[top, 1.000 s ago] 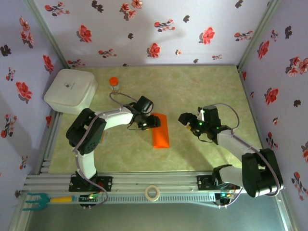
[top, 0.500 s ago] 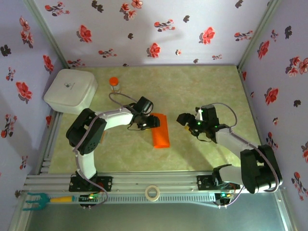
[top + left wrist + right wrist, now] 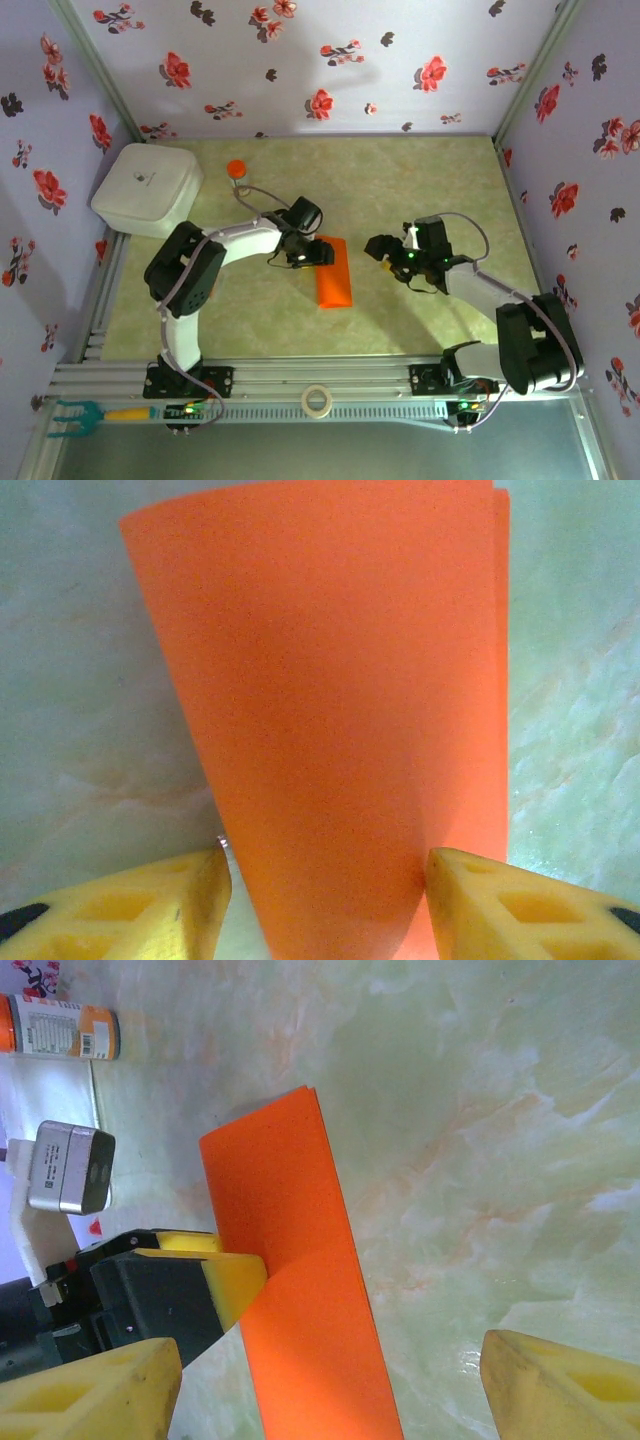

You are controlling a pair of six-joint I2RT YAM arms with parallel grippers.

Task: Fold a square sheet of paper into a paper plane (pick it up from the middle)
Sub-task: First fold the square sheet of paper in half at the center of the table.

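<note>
Orange paper [image 3: 335,277] is already folded down to a long narrow strip. It lies flat on the table [image 3: 420,180] a bit left of centre, long side running near to far, and it hasn't budged in the last second.

The biggest change is the right arm. It has slid left, so the right gripper [image 3: 384,247] is now closer to the strip's right edge than it was, though still apart from it. Its jaws are spread wide with nothing between them. In its wrist view the strip runs up between the two yellow pads [image 3: 100,1390], lower down and well clear of both.

The left arm has shifted less. The elbow and forearm have re-posed slightly, but the left gripper [image 3: 312,252] is parked at the same spot on the far left edge of the strip. It's roughly half open and straddles the strip's left edge. In its own wrist view the paper narrows and bows up between the fingertips, and runs on under the right one. So it looks like open jaws at the left edge, not a pinch across the width.

The small orange-capped bottle [image 3: 236,169] at the far left hasn't moved either.

My read is that the left side will act as the anchor while the right comes in to take the free long edge for the next fold. The strip is still nowhere near a dart shape, so there's plenty of folding left. The main risk is that thin paper slips or buckles if the right gripper pushes the edge instead of getting under it.
</note>
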